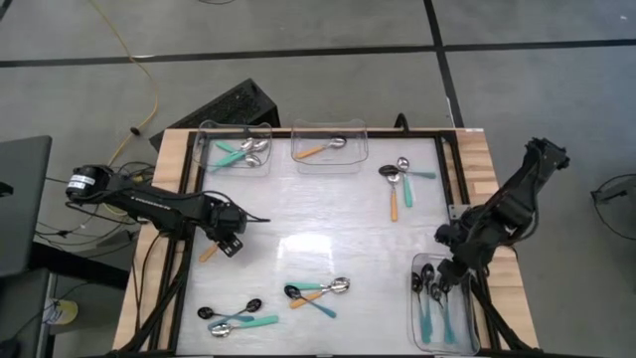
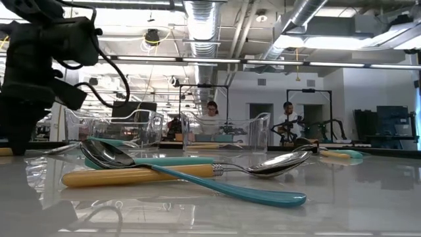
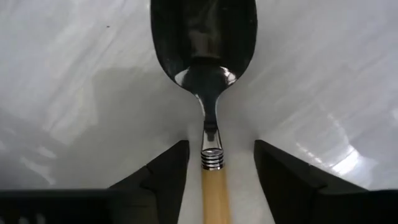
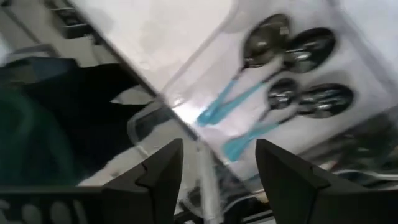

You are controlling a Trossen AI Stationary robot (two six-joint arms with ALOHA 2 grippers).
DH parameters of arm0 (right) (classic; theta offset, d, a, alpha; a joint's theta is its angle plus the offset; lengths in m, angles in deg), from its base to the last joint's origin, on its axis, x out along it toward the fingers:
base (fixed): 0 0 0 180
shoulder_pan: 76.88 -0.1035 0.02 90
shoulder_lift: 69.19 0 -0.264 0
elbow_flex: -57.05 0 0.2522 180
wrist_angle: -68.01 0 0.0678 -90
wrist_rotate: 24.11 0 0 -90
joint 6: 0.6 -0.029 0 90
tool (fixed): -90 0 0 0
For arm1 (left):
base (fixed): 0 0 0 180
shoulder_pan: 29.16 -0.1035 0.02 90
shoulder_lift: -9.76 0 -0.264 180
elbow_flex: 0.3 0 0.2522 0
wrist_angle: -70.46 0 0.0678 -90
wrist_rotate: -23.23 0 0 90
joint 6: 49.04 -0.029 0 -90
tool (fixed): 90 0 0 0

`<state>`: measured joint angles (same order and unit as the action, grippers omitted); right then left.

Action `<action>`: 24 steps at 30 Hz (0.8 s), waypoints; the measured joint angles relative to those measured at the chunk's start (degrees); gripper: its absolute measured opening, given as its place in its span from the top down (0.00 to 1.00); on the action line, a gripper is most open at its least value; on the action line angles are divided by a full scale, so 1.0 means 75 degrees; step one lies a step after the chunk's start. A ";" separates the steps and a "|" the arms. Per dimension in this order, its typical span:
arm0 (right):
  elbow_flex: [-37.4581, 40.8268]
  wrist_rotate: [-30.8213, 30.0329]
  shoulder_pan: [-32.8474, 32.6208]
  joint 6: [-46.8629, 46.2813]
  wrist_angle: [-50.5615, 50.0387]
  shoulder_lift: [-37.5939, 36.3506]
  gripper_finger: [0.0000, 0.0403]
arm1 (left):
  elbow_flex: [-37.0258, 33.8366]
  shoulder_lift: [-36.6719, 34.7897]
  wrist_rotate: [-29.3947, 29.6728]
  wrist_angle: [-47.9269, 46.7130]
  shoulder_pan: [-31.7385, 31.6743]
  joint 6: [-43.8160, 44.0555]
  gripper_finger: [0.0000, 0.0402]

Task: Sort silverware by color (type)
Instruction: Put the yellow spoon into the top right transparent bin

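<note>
Nearest the low camera, crossed orange-handled spoon (image 2: 141, 174) and teal-handled spoon (image 2: 217, 182) on the worktop (image 1: 328, 239). Left gripper (image 3: 217, 165) jaws straddling a silver-bowled, orange-handled spoon (image 3: 208, 68), not yet clenched; could skid sideways on closing. Right gripper (image 4: 217, 165) released over the bin of black teal spoons (image 1: 444, 323)

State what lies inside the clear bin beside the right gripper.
The bin holds four dark-bowled spoons with teal handles. The right gripper, open, hovers at its edge and covers that corner in the high view.
</note>
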<state>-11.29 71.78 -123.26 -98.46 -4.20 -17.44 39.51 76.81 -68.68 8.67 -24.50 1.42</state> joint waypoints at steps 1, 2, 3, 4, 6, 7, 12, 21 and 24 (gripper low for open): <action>-0.0057 -0.0082 -0.0050 -0.0007 0.0124 0.0003 0.45 | 0.0008 0.0001 0.0036 -0.0024 0.0052 -0.0116 0.62; -0.0123 -0.0201 -0.0103 -0.0005 0.0194 0.0003 0.45 | 0.0056 0.0020 0.0109 -0.0066 0.0090 -0.0237 0.68; -0.0195 -0.0365 -0.0152 0.0005 0.0208 0.0003 0.45 | 0.0119 0.0047 0.0229 -0.0115 0.0100 -0.0311 0.74; -0.0272 -0.0572 -0.0196 0.0038 0.0195 0.0003 0.45 | 0.0198 0.0058 0.0333 -0.0143 0.0108 -0.0379 0.81; -0.0415 -0.1039 -0.0265 0.0111 0.0208 0.0003 0.45 | 0.0354 0.0068 0.0525 -0.0149 0.0094 -0.0590 0.93; -0.0479 -0.1243 -0.0292 0.0186 0.0204 0.0003 0.45 | 0.0473 0.0100 0.0654 -0.0028 0.0062 -0.0666 0.95; -0.0799 -0.1695 -0.0243 0.0660 0.0199 0.0000 0.45 | 0.1893 0.0091 0.0488 0.0124 -0.0403 -0.1366 0.95; -0.1196 -0.2687 0.0199 0.2147 0.0438 -0.0005 0.45 | 0.7207 0.2034 0.1340 0.0175 -0.1983 -0.5241 0.96; -0.1196 -0.2989 0.0405 0.2737 0.0574 0.0000 0.45 | 0.9111 0.3591 0.1319 -0.0262 -0.2662 -0.6878 0.96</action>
<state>-20.26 49.36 -120.22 -77.93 0.11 -17.44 107.84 103.74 -58.79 6.71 -44.47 -50.17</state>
